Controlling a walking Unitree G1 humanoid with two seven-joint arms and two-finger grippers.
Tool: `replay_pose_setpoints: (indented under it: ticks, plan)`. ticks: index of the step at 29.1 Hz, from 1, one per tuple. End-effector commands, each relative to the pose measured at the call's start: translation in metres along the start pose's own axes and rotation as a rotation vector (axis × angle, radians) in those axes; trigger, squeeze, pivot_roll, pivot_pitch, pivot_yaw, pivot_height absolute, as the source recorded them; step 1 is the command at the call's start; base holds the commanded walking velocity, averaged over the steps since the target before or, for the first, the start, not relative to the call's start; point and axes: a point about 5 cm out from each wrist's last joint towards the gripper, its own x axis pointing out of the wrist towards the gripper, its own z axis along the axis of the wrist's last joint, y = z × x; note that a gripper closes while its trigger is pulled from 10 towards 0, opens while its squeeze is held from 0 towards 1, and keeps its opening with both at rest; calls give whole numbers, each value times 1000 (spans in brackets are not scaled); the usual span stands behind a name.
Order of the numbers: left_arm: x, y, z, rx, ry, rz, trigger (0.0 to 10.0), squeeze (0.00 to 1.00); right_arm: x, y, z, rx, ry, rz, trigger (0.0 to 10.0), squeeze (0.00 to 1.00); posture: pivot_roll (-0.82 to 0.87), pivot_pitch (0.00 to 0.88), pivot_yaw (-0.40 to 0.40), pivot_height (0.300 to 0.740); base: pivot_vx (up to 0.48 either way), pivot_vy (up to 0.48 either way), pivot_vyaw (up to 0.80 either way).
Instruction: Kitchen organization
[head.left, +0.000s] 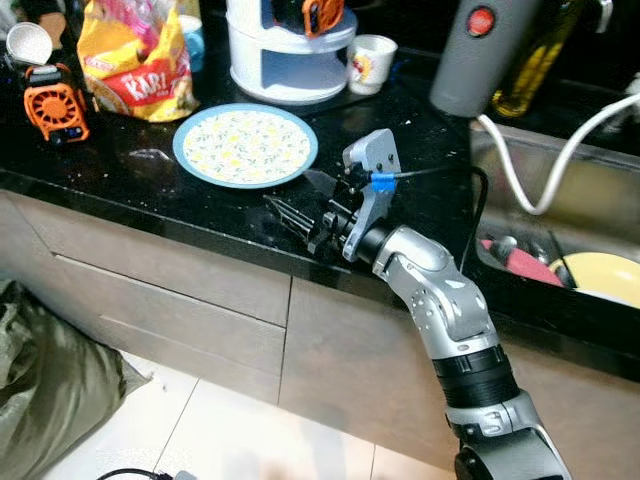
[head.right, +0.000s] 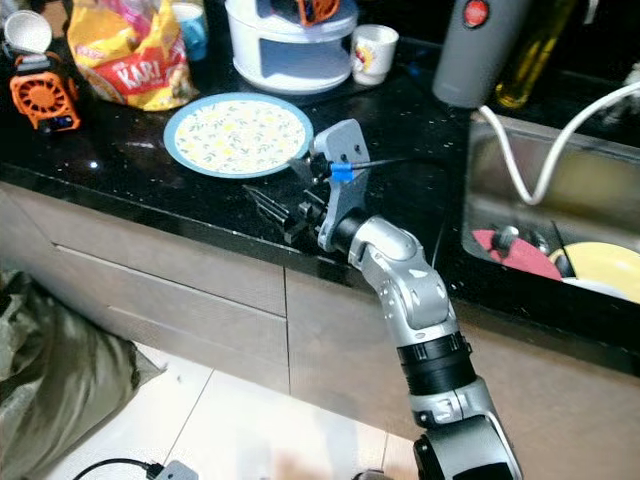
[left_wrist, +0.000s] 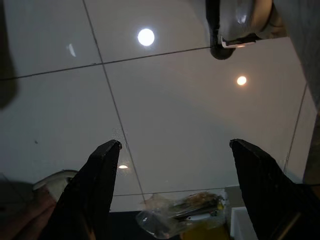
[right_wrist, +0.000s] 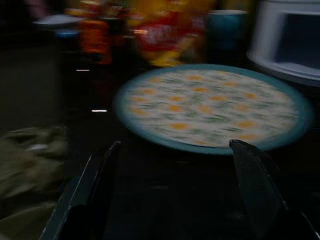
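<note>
Right gripper hovers fingers spread and empty just beside the round flowery plate, lying flat on the black counter, so no long axis, wrist view's blurry.

Setting: home kitchen. Evidence: black speckled countertop across upper frame, with grey-brown drawer fronts beneath at lower left. Stainless sink at right edge, holding dishes. Flowered plate, cup and yellow snack bag on the counter at top. Pale tiled floor at bottom.
</note>
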Motion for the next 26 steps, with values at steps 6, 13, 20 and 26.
replay_pose_setpoints:
  ticks: [6, 13, 20, 26]
  plan:
    - [0, -1, -9, -9, 3, 0, 10000, 0, 3, -6, 3, -130, 7, -65, 10000, 0, 71, 91, -53, 740, 0, -74, 0]
    - [0, 3, -11, -12, 3, 49, 10000, 0, 8, -5, 4, -201, 18, -75, 10000, 0, 73, 94, -55, 740, 0, -357, 0]
    - [-1, 4, -12, -10, 7, 52, 10000, 0, 10, -5, 5, -227, 12, -85, 10000, 0, 71, 95, -53, 740, 0, 0, 0]
    - [0, -1, -16, -3, 18, 41, 10000, 0, 15, 14, 5, -351, 7, 61, 10000, 0, 71, 96, -53, 740, 0, 0, 0]
